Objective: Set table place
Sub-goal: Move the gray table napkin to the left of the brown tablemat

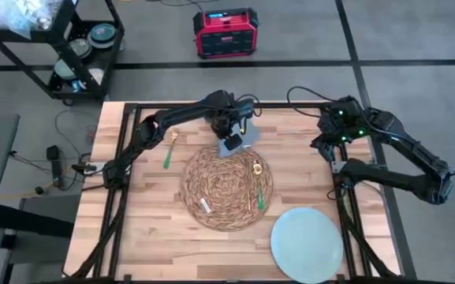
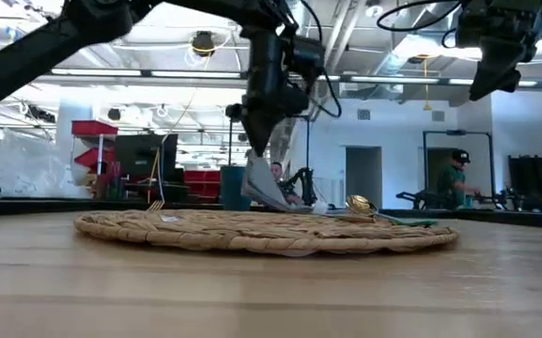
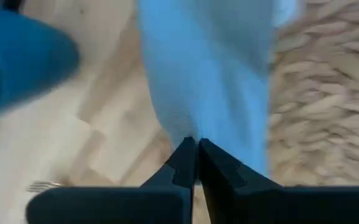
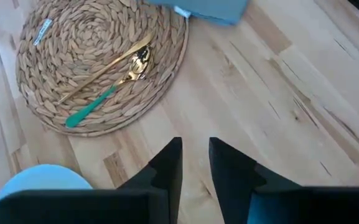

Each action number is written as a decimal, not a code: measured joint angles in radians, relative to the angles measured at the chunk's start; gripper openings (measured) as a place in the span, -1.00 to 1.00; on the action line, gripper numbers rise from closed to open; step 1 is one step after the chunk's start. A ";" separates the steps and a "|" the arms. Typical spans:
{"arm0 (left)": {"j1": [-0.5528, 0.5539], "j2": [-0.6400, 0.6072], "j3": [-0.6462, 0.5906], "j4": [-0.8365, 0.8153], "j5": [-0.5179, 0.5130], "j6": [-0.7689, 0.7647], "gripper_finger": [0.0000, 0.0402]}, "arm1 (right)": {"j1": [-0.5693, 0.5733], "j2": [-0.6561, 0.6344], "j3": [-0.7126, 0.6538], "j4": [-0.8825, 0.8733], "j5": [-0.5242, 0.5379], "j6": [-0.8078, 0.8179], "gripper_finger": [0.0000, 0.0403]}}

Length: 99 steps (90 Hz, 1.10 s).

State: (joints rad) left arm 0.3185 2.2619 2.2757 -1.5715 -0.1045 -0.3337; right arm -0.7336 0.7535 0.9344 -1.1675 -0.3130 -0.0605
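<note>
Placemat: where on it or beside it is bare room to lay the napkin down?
The placemat is bare across its centre and left half, apart from a small white tag. Its right edge is crowded by the spoon. Bare wood lies between the mat and the fork. The left gripper holds the napkin at the far rim.

Bright, even overhead light — ceiling lamps (image 2: pixel 205 42) glare above the placemat (image 2: pixel 261 231); the left wrist view is heavily blurred — napkin (image 3: pixel 210 74) out of focus.
</note>
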 joint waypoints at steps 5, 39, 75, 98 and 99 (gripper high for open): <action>-0.015 -0.036 -0.051 0.001 0.001 -0.044 -1.00 | 0.000 -0.003 0.000 0.001 0.000 0.000 -0.67; -0.184 -0.414 -0.707 0.264 0.050 -0.475 -1.00 | 0.000 -0.027 0.000 -0.002 0.000 -0.001 -0.67; -0.442 -0.808 -1.261 0.399 0.048 -1.138 -1.00 | 0.000 -0.027 0.000 0.003 0.000 -0.016 -0.67; -0.629 -0.895 -1.451 0.493 0.048 -1.517 -1.00 | 0.000 -0.028 0.000 0.002 -0.001 -0.018 -0.67; -0.636 -0.897 -1.458 0.504 0.048 -1.533 -1.00 | 0.000 -0.028 0.000 0.002 -0.001 -0.018 -0.67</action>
State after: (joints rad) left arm -0.3179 1.3648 0.8176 -1.0679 -0.0566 -1.8669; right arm -0.7334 0.7258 0.9348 -1.1658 -0.3138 -0.0788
